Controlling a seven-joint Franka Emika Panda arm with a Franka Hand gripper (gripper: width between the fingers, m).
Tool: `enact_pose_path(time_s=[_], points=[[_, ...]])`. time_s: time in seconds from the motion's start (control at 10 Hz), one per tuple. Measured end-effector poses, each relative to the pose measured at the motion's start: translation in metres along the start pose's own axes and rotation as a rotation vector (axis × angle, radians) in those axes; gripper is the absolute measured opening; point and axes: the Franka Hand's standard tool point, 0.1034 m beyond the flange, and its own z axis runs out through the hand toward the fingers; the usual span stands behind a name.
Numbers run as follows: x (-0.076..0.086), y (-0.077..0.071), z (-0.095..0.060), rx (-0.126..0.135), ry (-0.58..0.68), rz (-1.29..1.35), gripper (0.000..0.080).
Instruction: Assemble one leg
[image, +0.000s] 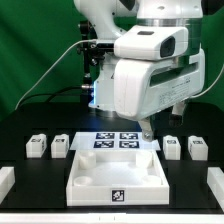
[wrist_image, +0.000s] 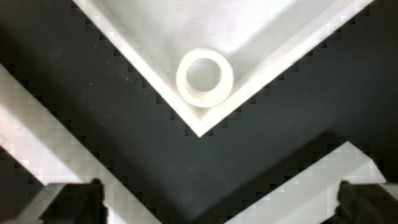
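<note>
The pincer (image: 149, 129) is released: in the wrist view its two dark fingers (wrist_image: 64, 203) stand wide apart with dark tabletop (wrist_image: 107, 130) and parts of white bars between them, and nothing is gripped. Beyond the fingers, the same view shows a white pointed corner of a part with a raised edge and a round hole (wrist_image: 205, 78) set in it; the corner points toward the pincer but lies clear of both fingers. In the exterior view the pincer hangs low under the bulky white arm (image: 145, 70), just off the right edge of the marker board (image: 115, 141) and over the far right corner of the square tray piece (image: 88, 180). That piece lies flat on the tabletop just in front of the marker board and bears a tag on its near wall. The closest leg (image: 172, 146) lies on the tabletop just to the exterior view's right of the pincer, apart from it and untouched. A second leg (image: 197, 148) lies beside it, further right. Two more legs (image: 60, 145) (image: 37, 147) lie in the same row on the exterior view's left, well apart from the pincer, beyond the marker board. All four are on their sides and separate from the square tray piece.
</note>
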Motion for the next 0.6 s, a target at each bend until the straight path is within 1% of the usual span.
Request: enact_pose_path(time_s=[0.6], points=[[-0.0001,-0.0001,0.0002,0.000,0.000,0.000,0.0649]])
